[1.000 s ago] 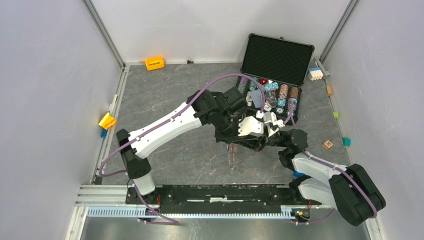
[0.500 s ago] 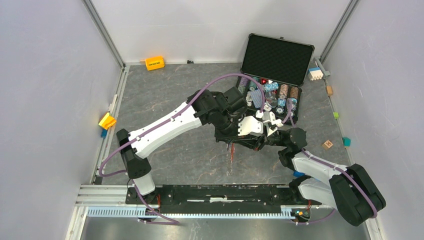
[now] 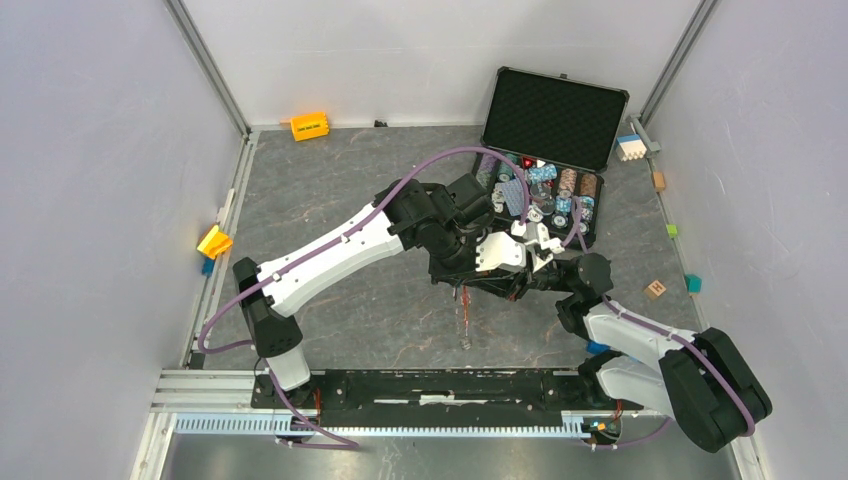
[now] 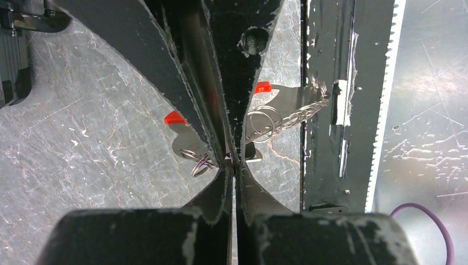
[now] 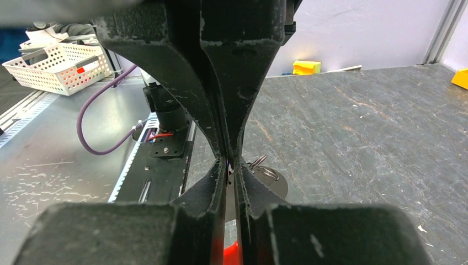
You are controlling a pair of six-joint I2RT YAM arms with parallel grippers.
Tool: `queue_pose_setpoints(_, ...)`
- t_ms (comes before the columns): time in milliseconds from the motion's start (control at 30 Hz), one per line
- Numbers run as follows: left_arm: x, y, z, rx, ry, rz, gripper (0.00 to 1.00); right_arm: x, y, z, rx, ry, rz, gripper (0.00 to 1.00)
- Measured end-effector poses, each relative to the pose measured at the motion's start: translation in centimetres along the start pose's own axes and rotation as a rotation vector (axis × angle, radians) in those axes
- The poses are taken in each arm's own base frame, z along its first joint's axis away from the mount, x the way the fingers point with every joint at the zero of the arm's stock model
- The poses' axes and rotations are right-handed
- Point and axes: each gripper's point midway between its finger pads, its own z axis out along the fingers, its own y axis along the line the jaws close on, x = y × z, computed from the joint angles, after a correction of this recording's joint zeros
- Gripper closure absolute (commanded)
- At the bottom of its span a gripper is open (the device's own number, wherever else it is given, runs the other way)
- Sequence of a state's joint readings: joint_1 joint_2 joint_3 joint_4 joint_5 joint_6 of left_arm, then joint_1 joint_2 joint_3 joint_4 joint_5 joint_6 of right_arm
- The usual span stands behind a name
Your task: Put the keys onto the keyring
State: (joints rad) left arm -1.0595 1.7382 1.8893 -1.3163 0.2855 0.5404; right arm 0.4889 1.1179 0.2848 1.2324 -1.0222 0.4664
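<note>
We look down on a grey stone-patterned table [image 3: 330, 180] with an open black case [image 3: 555, 115] of poker chips [image 3: 560, 185] at its far right. The left arm [image 3: 335, 245] and right arm [image 3: 640, 340] meet above the middle. The left gripper [image 4: 233, 165] is clenched tight on the keyring [image 3: 465, 315], whose red fob [image 3: 463, 298] and thin chain [image 4: 304, 106] hang below it. The right gripper [image 5: 230, 165] sits just beside that grip, jaws a hair apart; we cannot tell whether they grasp anything. Small silver rings [image 4: 264, 118] flank the left fingers.
</note>
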Motion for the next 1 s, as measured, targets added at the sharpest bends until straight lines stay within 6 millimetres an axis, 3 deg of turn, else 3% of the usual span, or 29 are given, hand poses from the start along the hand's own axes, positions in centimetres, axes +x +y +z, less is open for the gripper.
queue_pose_setpoints(233,0.13,0.07,0.06,-0.004,0.005,-0.001,0.98,0.17,0.04,0.00,-0.004,0.010,0.008,1.00)
queue_pose_setpoints(567,0.29,0.34,-0.02,-0.020,0.008,0.000,0.98,0.19,-0.30,0.13,0.003,0.026,0.013,1.00)
queue_pose_setpoints(1000,0.00,0.86,-0.81,-0.067,-0.064,0.009,0.88,-0.77,-0.78,0.39,0.014,0.061,-0.038,1.00)
